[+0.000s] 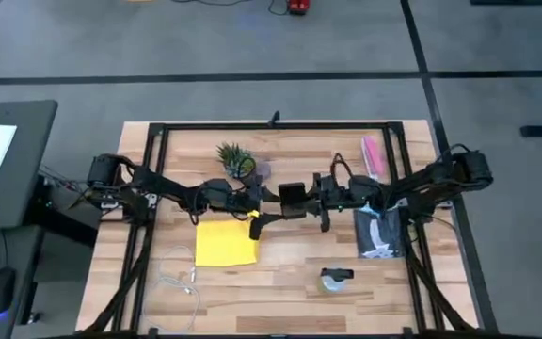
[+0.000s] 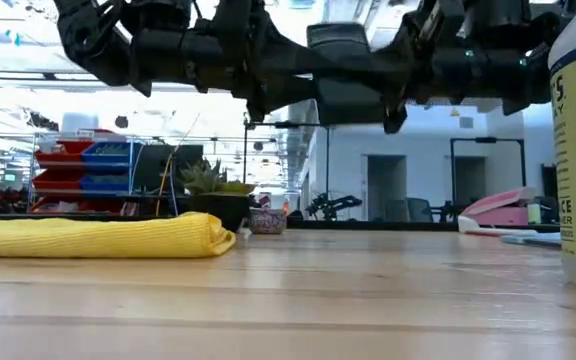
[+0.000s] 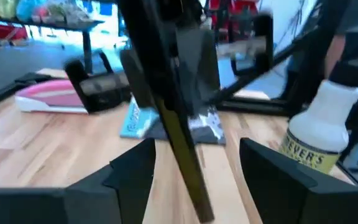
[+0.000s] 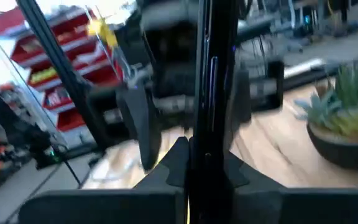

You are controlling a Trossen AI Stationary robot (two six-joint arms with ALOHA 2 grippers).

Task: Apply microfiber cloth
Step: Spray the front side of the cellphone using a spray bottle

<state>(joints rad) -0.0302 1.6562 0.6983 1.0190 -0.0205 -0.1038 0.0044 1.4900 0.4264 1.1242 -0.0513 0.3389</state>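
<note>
The yellow microfiber cloth (image 1: 226, 242) lies flat on the table left of centre, also seen as a folded roll-like edge in the low view (image 2: 98, 238); no gripper touches it. Above the table's middle a black smartphone (image 1: 293, 196) hangs in the air. My right gripper (image 1: 309, 198) is shut on it from the right. My left gripper (image 1: 269, 200) is open, and its two fingers (image 3: 135, 171) stand on either side of the phone's other end (image 3: 182, 137) with a gap on each side. My right gripper pinches the smartphone's two flat faces (image 4: 207, 140) between its two fingers (image 4: 176, 165), at the end nearest the table's right side. The fingers come level from the right. The phone is lifted clear of the table (image 2: 343, 75), seen edge-on from the wrist.
A small potted plant (image 1: 236, 160) stands behind the grippers. A thick pink-and-white object lies at the back right, a dark pouch (image 1: 379, 231) below it. A spray bottle (image 1: 337, 280) stands near the front, and a white cable (image 1: 179, 281) lies front left.
</note>
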